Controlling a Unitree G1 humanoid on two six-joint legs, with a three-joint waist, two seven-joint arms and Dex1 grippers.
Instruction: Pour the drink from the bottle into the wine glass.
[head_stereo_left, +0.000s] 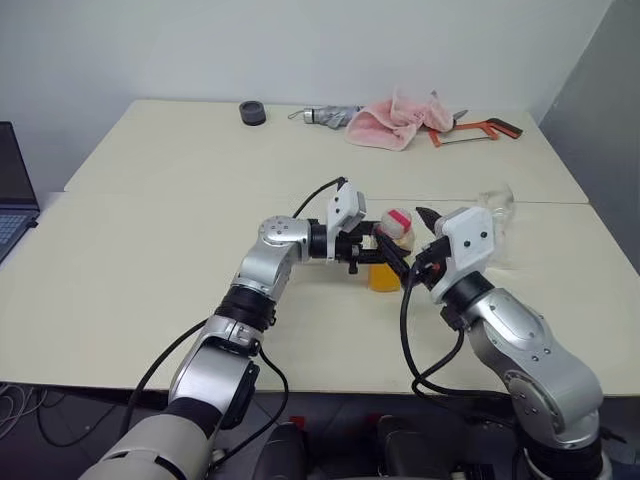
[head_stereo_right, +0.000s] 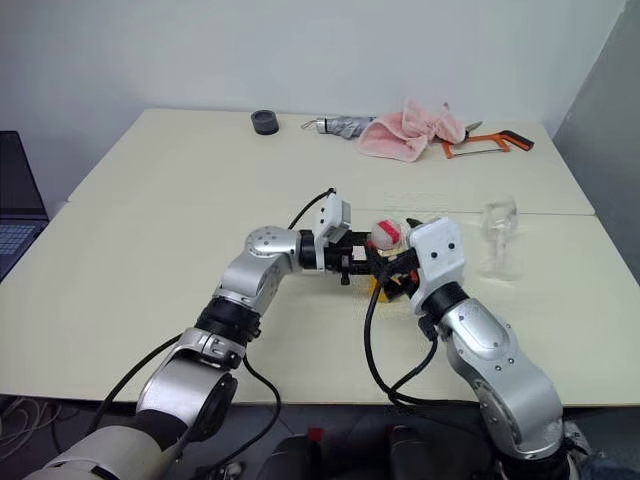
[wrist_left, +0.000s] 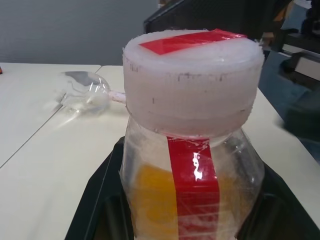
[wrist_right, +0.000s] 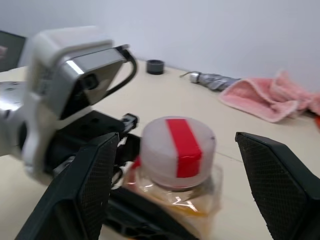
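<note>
The bottle (head_stereo_left: 386, 262) stands upright at mid-table, clear plastic with a red stripe, and the orange drink (head_stereo_left: 383, 277) fills its lower part. Its pale cap (wrist_right: 177, 150), crossed by red tape, is screwed on. My left gripper (head_stereo_left: 378, 256) reaches in from the left and is shut on the bottle's body (wrist_left: 190, 185). My right gripper (wrist_right: 185, 192) is open, with one black finger (wrist_right: 92, 185) on each side of the cap and neither touching it. The wine glass (head_stereo_left: 497, 212) lies on its side to the right of the bottle, a little beyond my right gripper (head_stereo_left: 412, 240).
Along the table's far edge lie a pink cloth (head_stereo_left: 395, 122), a folded grey umbrella (head_stereo_left: 328, 116), a black tape roll (head_stereo_left: 253, 112) and an orange-handled hacksaw (head_stereo_left: 480, 130). A laptop (head_stereo_left: 12, 200) sits at the far left. A seam (head_stereo_left: 150, 193) runs across the table.
</note>
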